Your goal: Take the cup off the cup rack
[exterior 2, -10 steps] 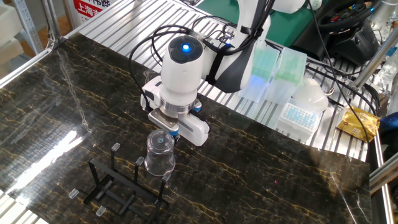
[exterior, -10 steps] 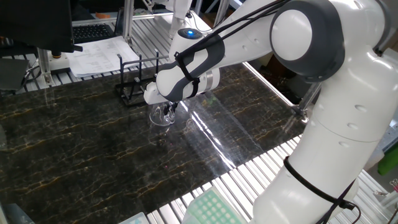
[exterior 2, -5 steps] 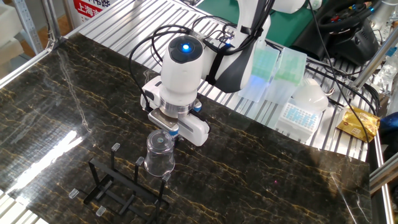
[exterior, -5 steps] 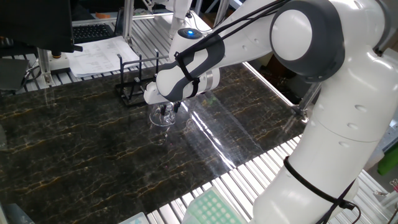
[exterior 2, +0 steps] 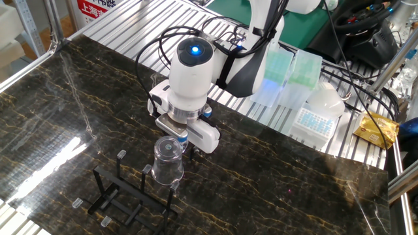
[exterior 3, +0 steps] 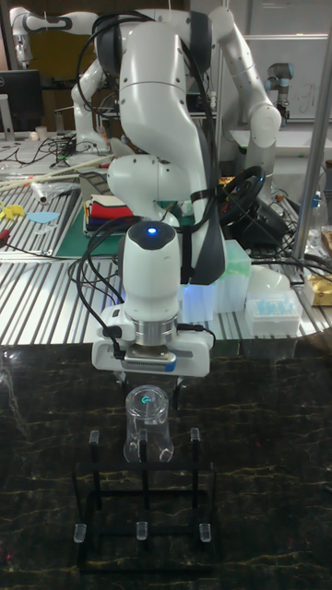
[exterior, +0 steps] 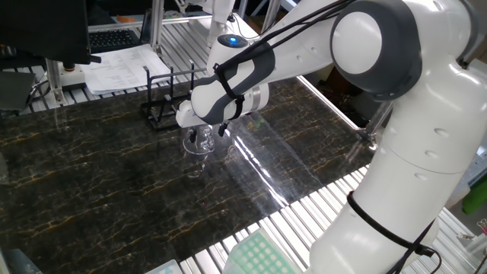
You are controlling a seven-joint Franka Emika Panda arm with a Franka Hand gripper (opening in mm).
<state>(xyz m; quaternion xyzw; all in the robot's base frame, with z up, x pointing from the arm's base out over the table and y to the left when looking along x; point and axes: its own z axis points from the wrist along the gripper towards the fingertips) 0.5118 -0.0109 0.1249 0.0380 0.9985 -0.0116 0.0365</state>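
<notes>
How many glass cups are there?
1. The only glass cup sits upside down under the gripper, beside the black rack. I see no others.

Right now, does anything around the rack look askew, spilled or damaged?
Nothing stands out. The cup sits upside down, off the cup rack, on the table beside it, under the gripper. The rack stands level; no spill shows.

Cup rack pegs crowd the cup; tabletop beyond open

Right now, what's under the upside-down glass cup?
The cup sits bottom-up on the dark marble table, beside the cup rack. Its mouth faces down; nothing shows through the glass. The gripper is above it.
</notes>
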